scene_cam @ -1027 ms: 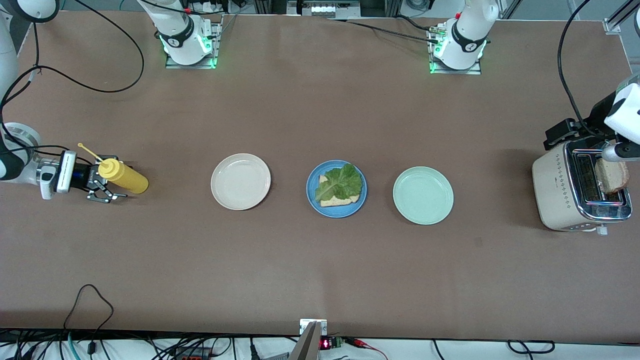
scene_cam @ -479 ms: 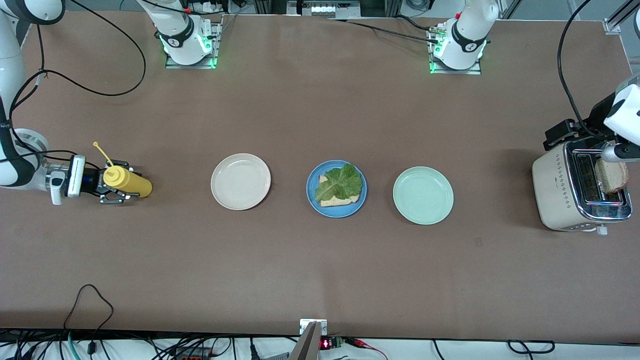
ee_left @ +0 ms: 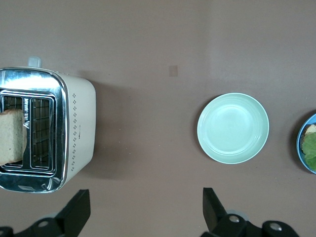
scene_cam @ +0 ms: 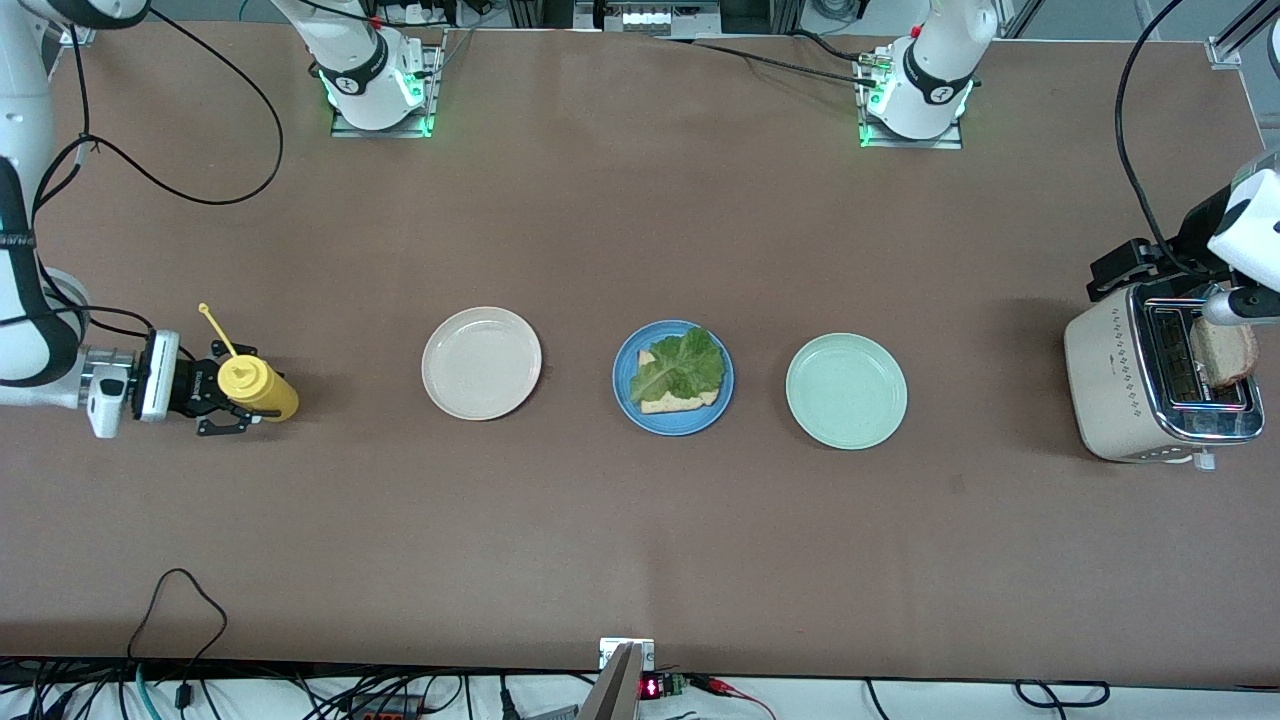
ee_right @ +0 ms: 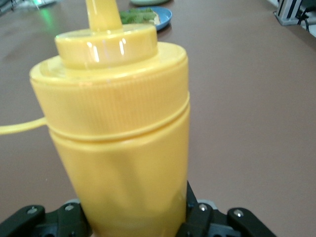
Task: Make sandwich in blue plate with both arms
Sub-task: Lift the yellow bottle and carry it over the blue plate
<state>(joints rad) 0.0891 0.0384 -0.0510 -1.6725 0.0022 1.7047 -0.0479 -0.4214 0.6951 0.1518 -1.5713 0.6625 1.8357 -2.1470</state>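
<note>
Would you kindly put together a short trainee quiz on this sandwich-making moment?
1. True or false: the blue plate already holds bread topped with lettuce.
2. What does the right pincer hold?
A. a knife
B. a yellow squeeze bottle
C. a slice of bread
3. Fill in: the remaining bread slice stands in the ____, at the left arm's end of the table.

Key: 1 true. 2 B; the right pincer is shut on it, at the right arm's end of the table. 3 toaster; the left pincer hangs open above the table, between the toaster and the mint-green plate.
</note>
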